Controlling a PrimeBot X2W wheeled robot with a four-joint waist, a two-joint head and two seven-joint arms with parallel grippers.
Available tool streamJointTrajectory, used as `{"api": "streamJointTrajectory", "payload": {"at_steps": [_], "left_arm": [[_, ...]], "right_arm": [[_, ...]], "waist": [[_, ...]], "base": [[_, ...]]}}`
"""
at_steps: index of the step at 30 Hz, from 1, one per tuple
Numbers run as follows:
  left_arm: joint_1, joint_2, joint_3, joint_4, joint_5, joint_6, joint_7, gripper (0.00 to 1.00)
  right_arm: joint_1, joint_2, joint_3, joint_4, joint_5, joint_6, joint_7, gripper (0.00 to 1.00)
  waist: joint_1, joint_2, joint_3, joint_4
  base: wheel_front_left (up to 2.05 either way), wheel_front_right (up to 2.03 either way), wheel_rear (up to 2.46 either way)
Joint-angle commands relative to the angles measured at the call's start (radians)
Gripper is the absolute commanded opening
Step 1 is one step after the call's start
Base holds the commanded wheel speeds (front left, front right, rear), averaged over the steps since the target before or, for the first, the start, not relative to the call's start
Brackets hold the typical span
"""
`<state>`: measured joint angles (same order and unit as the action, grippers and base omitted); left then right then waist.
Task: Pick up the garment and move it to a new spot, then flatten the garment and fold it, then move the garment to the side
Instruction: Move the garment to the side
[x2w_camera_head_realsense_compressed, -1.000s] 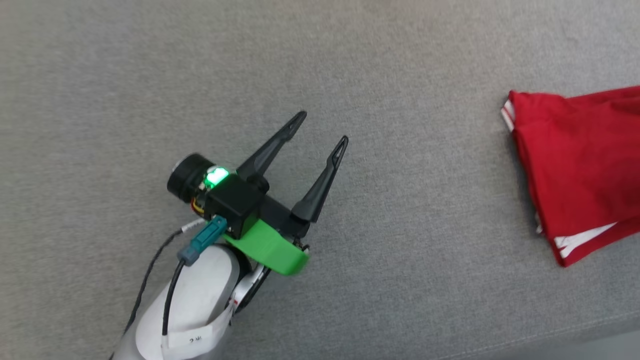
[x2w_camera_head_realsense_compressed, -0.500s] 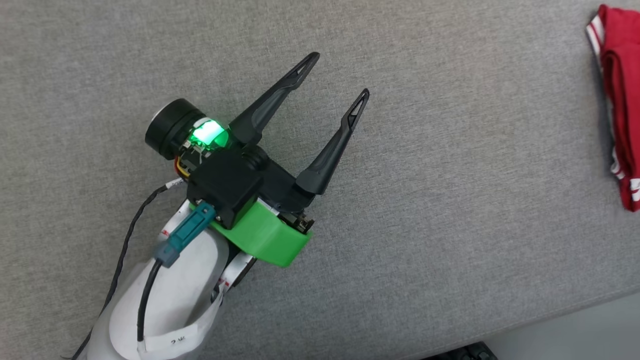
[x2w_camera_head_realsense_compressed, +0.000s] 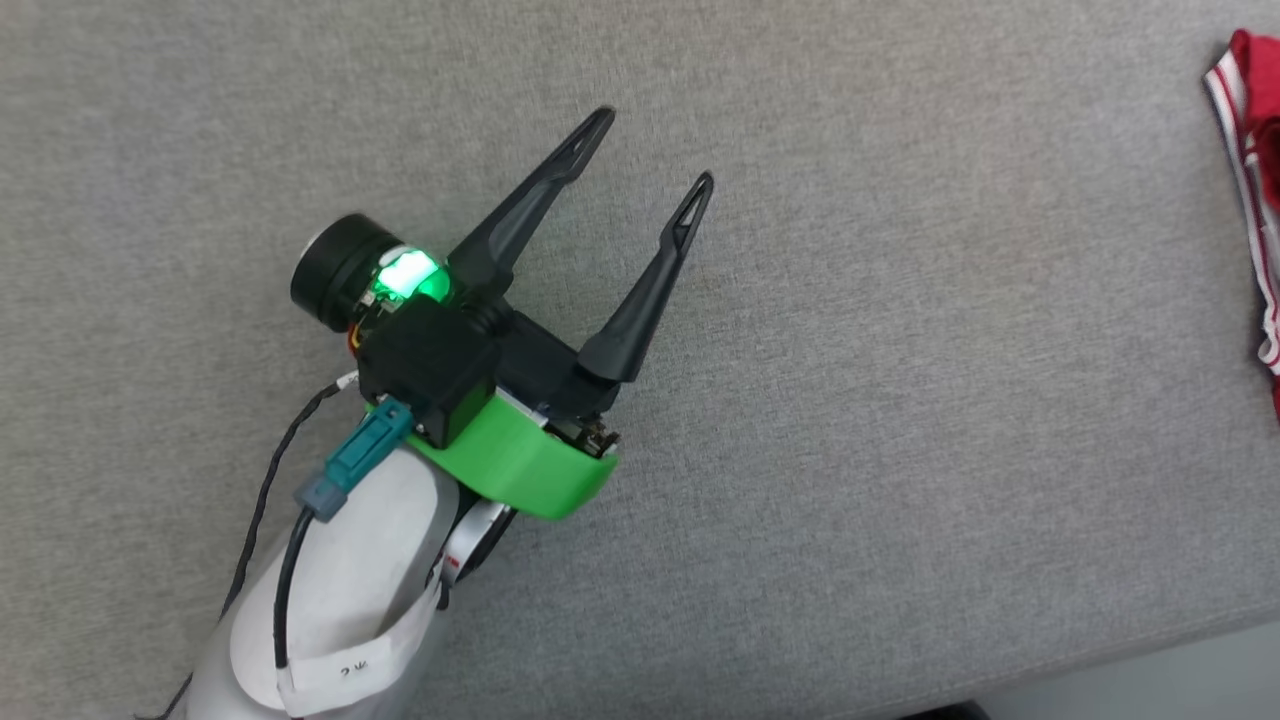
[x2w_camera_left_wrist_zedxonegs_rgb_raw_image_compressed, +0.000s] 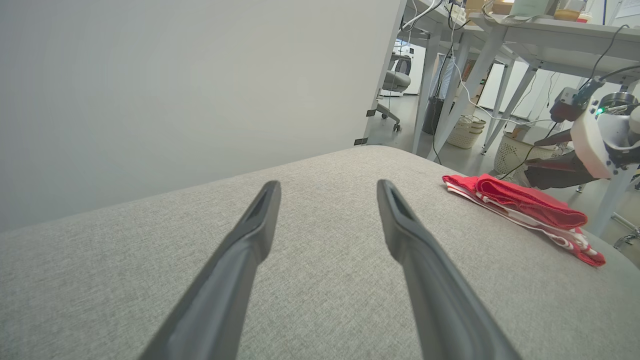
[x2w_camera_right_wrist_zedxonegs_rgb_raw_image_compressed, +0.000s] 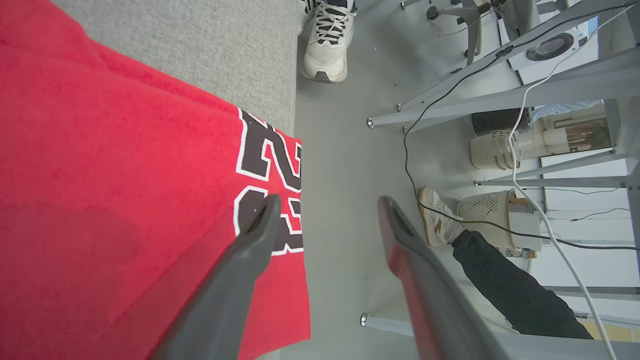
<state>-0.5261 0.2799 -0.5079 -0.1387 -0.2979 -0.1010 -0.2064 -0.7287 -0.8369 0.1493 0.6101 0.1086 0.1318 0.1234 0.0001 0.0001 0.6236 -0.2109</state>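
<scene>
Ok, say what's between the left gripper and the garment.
Bare grey upholstery runs from the left gripper to the garment, in the left wrist and head views.

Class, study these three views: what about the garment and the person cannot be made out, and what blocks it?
- Head view: the garment is cut off by the right edge, so its folded shape is unreadable.
- Right wrist view: the lettering is partly covered by a finger of the right gripper.
- Right wrist view: the person shows as shoes and a dark leg; the edges cut off the rest.
</scene>
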Motion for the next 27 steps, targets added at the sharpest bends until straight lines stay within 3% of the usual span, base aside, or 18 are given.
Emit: {"api": "streamJointTrajectory", "payload": {"at_steps": [1,12,18,27], "left_arm": [[0.021,-0.004,0.01,0.019,-0.012,0.007,-0.014,1.0],[0.179,-0.013,0.11,0.182,-0.089,0.041,-0.053,1.0],[0.273,-0.028,0.183,0.219,-0.126,0.058,-0.055,1.0],[0.383,-0.07,0.245,0.257,-0.118,0.052,-0.055,1.0]], "right_arm": [[0.002,0.007,-0.004,-0.017,0.003,-0.001,-0.013,1.0],[0.1,0.141,-0.008,-0.253,0.143,-0.001,-0.051,1.0],[0.219,0.279,-0.048,-0.42,0.213,-0.001,-0.086,1.0],[0.445,0.49,-0.118,-0.532,0.233,-0.001,-0.166,1.0]], "waist": [[-0.0001,-0.0001,-0.077,0.023],[-0.0001,-0.0001,-0.338,0.07],[-0.0001,-0.0001,-0.439,0.101],[-0.0001,-0.0001,-0.531,0.149]], "base": [[0.0,0.0,0.0],[0.0,0.0,0.0],[0.0,0.0,0.0],[0.0,0.0,0.0]]}}
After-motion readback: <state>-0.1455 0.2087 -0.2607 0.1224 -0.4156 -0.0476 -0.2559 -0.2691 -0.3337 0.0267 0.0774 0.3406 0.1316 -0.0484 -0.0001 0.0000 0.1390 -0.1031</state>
